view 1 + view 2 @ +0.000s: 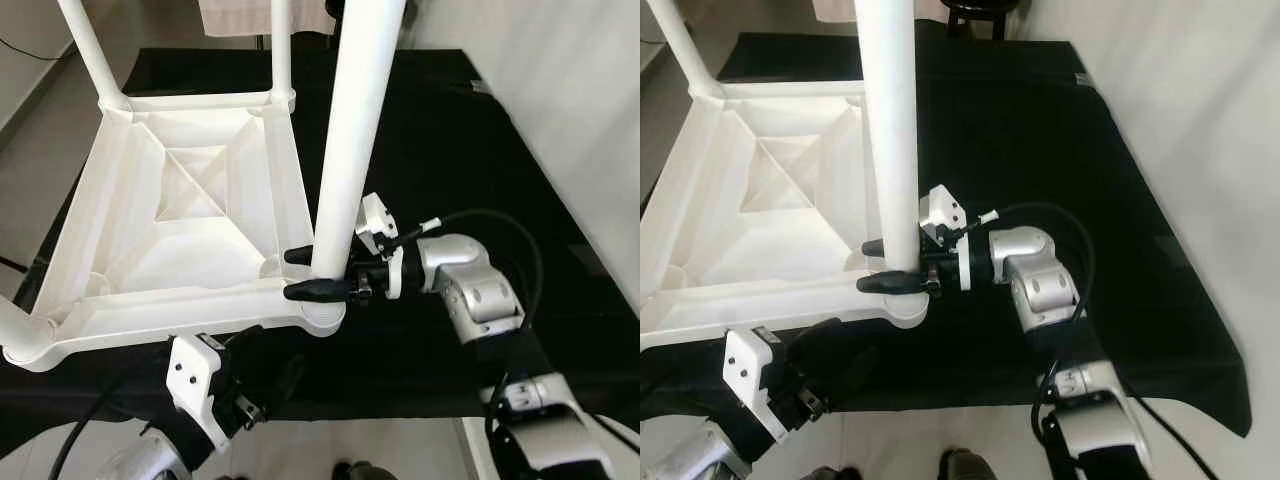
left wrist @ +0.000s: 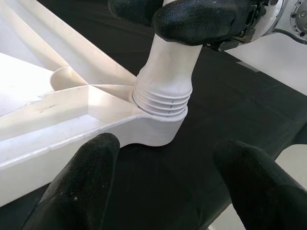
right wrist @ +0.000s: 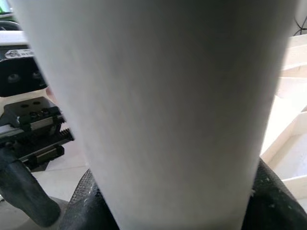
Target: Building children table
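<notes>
The white table leg (image 1: 355, 130) is standing upright in the corner socket of the upturned table top (image 1: 150, 250), which is lying on the black cloth (image 1: 450, 140) near its front edge; the right gripper (image 1: 312, 272) is clamping the leg's base, while the left gripper (image 2: 168, 187) is hovering spread wide, gripping nothing

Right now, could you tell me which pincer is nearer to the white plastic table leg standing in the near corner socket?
Right. The right pincer is clamped around the white plastic table leg just above its socket; the left pincer hangs open below the corner, apart from it.
</notes>
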Tool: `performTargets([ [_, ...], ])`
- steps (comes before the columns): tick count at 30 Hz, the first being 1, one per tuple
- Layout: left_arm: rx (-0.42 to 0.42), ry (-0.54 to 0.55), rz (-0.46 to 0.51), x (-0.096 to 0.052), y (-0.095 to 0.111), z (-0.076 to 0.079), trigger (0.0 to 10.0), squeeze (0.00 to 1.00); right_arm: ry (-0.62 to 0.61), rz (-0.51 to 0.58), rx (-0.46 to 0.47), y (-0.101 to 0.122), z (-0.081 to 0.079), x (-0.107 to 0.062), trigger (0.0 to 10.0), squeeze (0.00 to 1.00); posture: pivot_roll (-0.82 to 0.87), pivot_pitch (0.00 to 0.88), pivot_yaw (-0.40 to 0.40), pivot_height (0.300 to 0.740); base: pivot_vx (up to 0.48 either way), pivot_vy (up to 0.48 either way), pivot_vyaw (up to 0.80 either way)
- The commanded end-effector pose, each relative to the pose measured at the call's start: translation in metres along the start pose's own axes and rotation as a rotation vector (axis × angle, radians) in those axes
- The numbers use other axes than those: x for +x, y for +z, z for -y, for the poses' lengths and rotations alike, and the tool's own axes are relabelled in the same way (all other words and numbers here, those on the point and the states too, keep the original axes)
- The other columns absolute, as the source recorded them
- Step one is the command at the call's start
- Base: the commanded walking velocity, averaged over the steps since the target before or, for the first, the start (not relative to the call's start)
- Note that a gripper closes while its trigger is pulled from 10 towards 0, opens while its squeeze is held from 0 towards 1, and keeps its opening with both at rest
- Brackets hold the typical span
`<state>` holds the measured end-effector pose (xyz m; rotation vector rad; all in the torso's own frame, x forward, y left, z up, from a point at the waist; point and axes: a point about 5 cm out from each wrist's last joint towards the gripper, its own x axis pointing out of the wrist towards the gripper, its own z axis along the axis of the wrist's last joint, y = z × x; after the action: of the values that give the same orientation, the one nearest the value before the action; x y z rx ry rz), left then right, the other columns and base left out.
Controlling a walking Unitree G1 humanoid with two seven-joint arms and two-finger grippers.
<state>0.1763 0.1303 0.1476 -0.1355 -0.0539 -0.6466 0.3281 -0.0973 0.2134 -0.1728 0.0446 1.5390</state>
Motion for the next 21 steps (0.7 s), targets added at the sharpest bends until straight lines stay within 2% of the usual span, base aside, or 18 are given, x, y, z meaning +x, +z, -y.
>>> performTargets([
  [1,-0.006,-0.003,0.005,-0.001,0.0,0.004,10.0,0.0,0.056,-0.002,0.018,-0.003,-0.001,0.001,0.0,0.0,-0.2,0.17,-0.077,0.74,0.0,0.0,0.0],
  [4,-0.01,-0.006,0.005,0.0,-0.001,0.004,10.0,0.0,0.056,-0.001,0.009,-0.004,0.001,-0.002,0.0,0.0,-0.21,0.173,-0.074,0.74,0.0,0.0,0.0],
  [12,-0.013,-0.012,0.005,0.001,-0.001,0.003,10.0,0.0,-0.056,0.069,-0.004,-0.012,-0.023,-0.01,0.0,0.0,-0.24,0.182,-0.049,0.74,0.0,0.0,0.0],
  [16,-0.013,-0.016,0.004,0.002,-0.001,0.002,10.0,0.0,-0.096,0.081,-0.005,-0.012,-0.025,-0.013,0.0,0.0,-0.24,0.181,-0.047,0.74,0.0,0.0,0.0],
  [18,-0.011,-0.016,0.004,0.001,-0.001,0.001,10.0,0.0,-0.306,0.069,-0.003,-0.012,-0.019,-0.021,0.0,0.0,-0.25,0.181,-0.054,0.74,0.0,0.0,0.0],
  [19,-0.01,-0.015,0.004,0.001,-0.001,0.0,10.0,0.0,-0.43,0.074,0.034,-0.013,-0.017,-0.022,0.0,0.0,-0.24,0.18,-0.057,0.74,0.0,0.0,0.0],
  [20,-0.007,-0.012,0.005,0.001,-0.001,-0.001,10.0,0.0,-0.725,0.071,0.053,-0.017,-0.01,-0.023,0.0,0.0,-0.24,0.184,-0.053,0.74,0.0,0.0,0.0],
  [21,-0.007,-0.012,0.005,0.001,-0.001,-0.001,10.0,0.0,-0.725,0.071,0.053,-0.017,-0.01,-0.023,0.0,0.0,-0.24,0.184,-0.053,0.74,0.0,0.0,0.0],
])
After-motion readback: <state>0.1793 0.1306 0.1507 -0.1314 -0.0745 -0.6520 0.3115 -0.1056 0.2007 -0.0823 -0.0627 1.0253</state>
